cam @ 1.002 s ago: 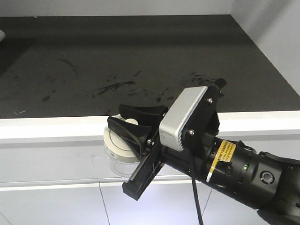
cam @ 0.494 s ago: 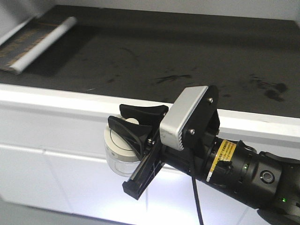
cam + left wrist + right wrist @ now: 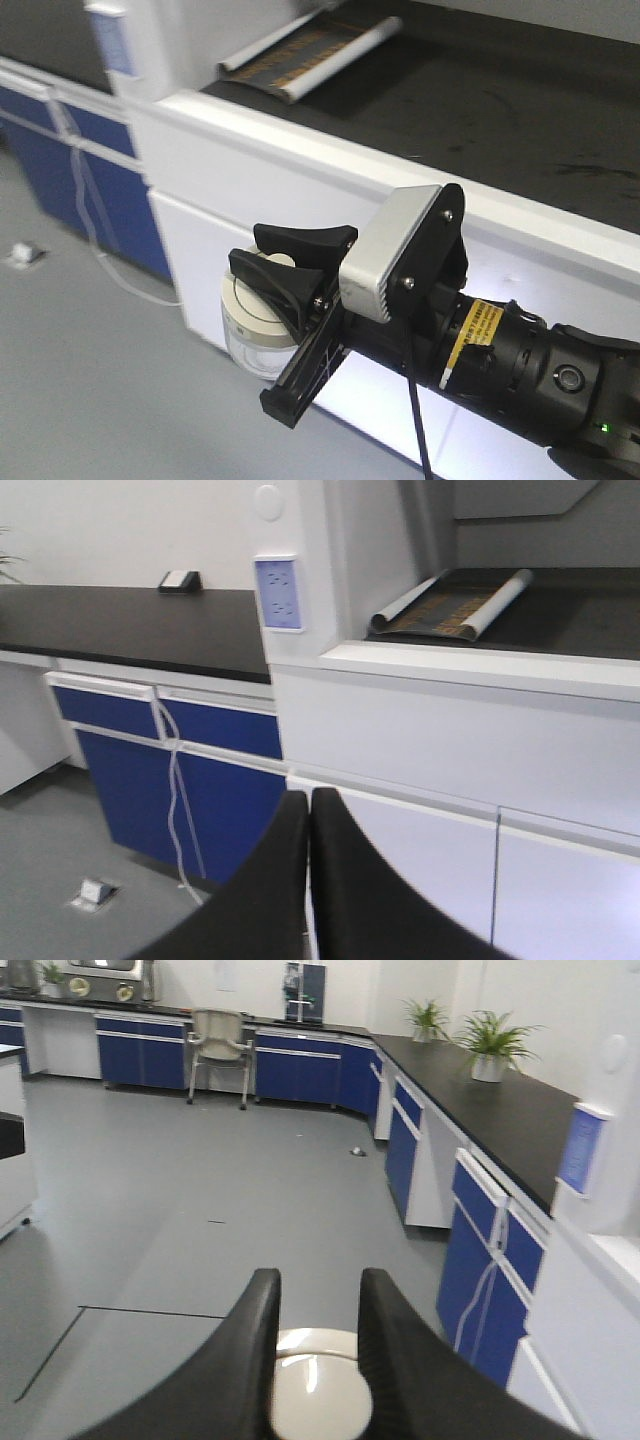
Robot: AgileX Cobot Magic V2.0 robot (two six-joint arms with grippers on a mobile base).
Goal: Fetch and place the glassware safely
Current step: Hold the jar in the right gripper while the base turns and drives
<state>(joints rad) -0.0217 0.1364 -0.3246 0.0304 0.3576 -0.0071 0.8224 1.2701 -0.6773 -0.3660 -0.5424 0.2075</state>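
In the front view, dark blue cabinet doors (image 3: pixel 50 150) fill the upper left. A thin white cable (image 3: pixel 95 235) hangs in front of them down to the grey floor (image 3: pixel 100 400).

Right of these, at lower centre, the small squat clear glass jar (image 3: pixel 245 345) with its cream-white round lid (image 3: pixel 250 305) is held clear of the floor, in front of a white cabinet front (image 3: pixel 250 170). The right gripper (image 3: pixel 250 247) has its two black fingers clamped across the top of the jar, and the lid's knob shows between them. Behind the fingers, towards the right, sit a silver ribbed camera housing (image 3: pixel 385 255) and a black arm with a yellow label (image 3: pixel 475 335). At the top centre a partly rolled sheet (image 3: pixel 310 45) lies on a black countertop (image 3: pixel 520 100).

In the left wrist view, the left gripper (image 3: pixel 308 815) at bottom centre has its fingers pressed together with nothing between them.

In the right wrist view, the lid (image 3: pixel 315 1385) sits at bottom centre between the right gripper's (image 3: pixel 318 1290) two fingers. Potted green plants (image 3: pixel 490 1045) stand at the upper right.
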